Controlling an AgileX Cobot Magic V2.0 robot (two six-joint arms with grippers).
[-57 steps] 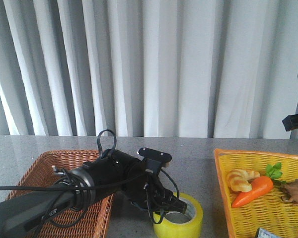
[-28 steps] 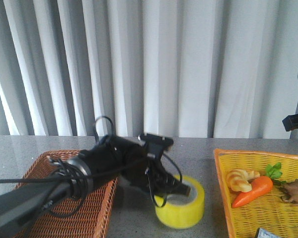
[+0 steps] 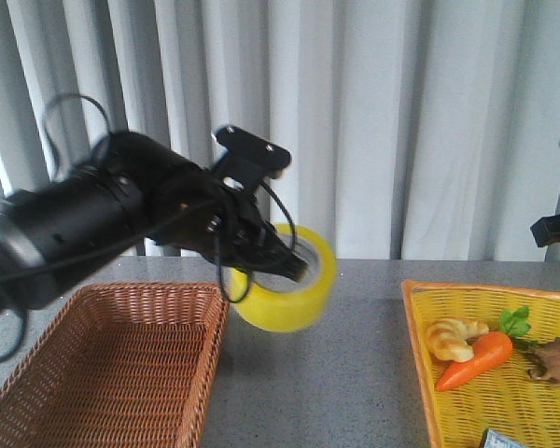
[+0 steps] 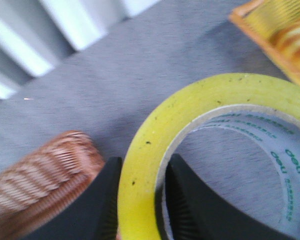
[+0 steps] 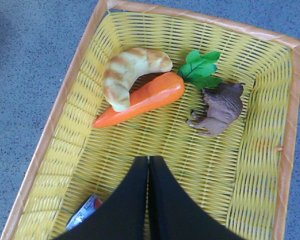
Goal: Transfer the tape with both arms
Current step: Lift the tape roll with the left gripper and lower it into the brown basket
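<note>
- The left gripper [image 3: 294, 266] pinches the wall of the tape [image 3: 285, 280], one finger inside the hole and one outside.
- The tape is in the air, above the table [image 3: 355, 373], between the brown basket [image 3: 112, 373] and the yellow basket [image 3: 504, 392].
- Its hole points up and toward the right side.
- The right gripper [image 5: 148, 170] is squeezed closed with nothing in it, over the yellow basket.
- I think this is the carry step. Next, the left gripper must lower the tape into the brown basket.

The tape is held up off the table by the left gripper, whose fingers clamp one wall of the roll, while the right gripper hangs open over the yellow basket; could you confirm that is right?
One detail is off: the right gripper is shut, not open; the right wrist view shows its fingers pressed together over the yellow basket. The rest holds: the left gripper holds the tape up off the table, clamping one wall of the roll.
</note>
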